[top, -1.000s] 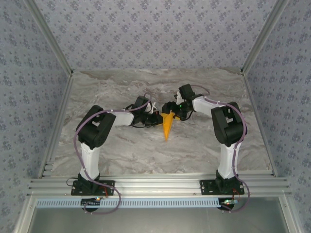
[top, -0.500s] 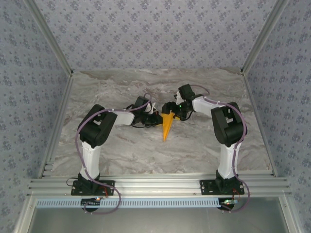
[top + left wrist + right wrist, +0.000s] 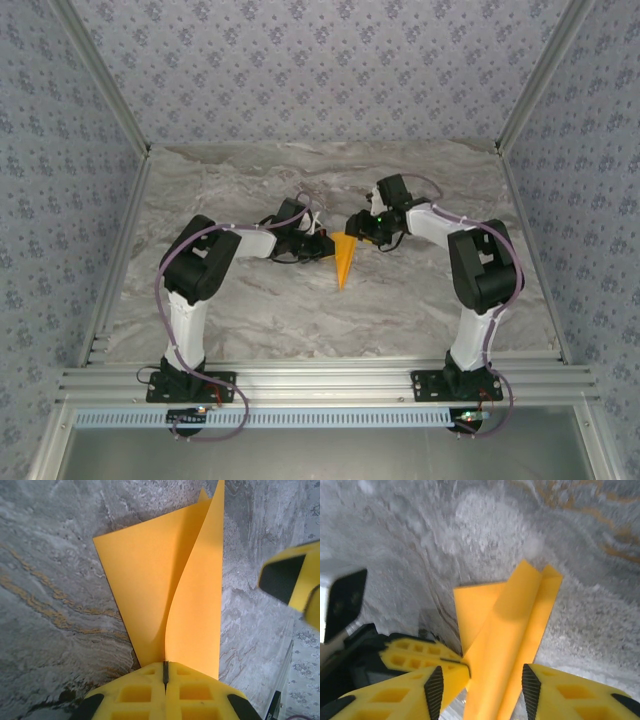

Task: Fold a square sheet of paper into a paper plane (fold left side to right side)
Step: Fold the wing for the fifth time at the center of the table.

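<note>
Paper plane (image 3: pixel 343 260): part-folded orange sheet, long narrow wedge. Lies on the table (image 3: pixel 250 310) right at the tips of the left pincer (image 3: pixel 320 246). Broad end sits at those tips. Sharp end runs away from them toward the arm-base side of the table.

Left pincer, wrist view (image 3: pixel 166 669): jaws fully closed, nipping the edge of the paper (image 3: pixel 165 590) at the seam between the two yellow fingers. From that nip one flap lies flat on the table. A second flap curls up and stands away from it.

Right pincer (image 3: pixel 358 226): just across the broad end from the left pincer, on the opp. side of the paper. Own view (image 3: pixel 482 690): jaws part-way apart, moderate gap, with the paper (image 3: pixel 505 630) passing up between the two black pads. No pad seen pressing the sheet. Left pincer's tips (image 3: pixel 455 660) show beside it, touching the paper.

In the left wrist view, one right-pincer finger (image 3: pixel 287 577) hangs off to the side of the left pincer, apart from the paper's edge, with bare table between.
</note>
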